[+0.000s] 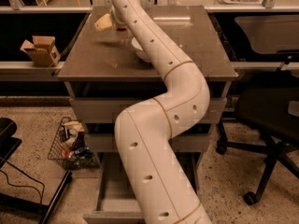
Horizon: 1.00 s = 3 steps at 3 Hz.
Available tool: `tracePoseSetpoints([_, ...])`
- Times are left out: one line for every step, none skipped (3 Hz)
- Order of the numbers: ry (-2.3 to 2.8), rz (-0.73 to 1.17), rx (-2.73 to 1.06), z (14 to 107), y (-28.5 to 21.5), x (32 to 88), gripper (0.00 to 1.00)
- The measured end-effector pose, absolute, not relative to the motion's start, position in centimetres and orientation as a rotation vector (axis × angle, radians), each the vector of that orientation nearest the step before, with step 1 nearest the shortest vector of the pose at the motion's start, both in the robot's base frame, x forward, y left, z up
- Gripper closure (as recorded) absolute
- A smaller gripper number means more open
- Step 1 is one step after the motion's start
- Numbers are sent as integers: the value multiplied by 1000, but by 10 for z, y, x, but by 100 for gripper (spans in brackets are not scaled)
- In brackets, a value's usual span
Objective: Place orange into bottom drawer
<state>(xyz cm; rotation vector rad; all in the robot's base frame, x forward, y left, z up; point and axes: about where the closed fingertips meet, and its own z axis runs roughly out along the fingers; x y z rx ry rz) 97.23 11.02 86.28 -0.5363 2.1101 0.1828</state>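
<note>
At the upper left of the frame, over the far left corner of the table (93,59), the gripper (104,22) hangs just above the brown top, its tan tip turned left; it is not clamped on anything, but whether it is spread, I cannot tell. Only a sliver of what looks like the orange (120,28) shows, tucked just right of that tan tip and against the wrist; the rest is hidden. The arm (159,125) rises from the bottom middle of the frame, bends right in front of the cabinet, then runs up and left across the table; it covers most of the bowl (138,50), which sits on the top near the middle, well apart from the gripper. Low in the frame the bottom drawer (110,195) stands pulled out, its grey floor partly behind the arm. A box (41,49) sits on the ledge at left; a basket (70,143) stands on the floor beside the cabinet; a chair (271,111) is at right.
</note>
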Motion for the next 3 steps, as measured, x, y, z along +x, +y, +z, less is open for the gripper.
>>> tracePoseSetpoints([2124,143,-499,848,114,980,0])
tracePoseSetpoints([2069,138,-475,847,117,994,0])
tracePoseSetpoints([1978,145,-467,858,117,1007,0])
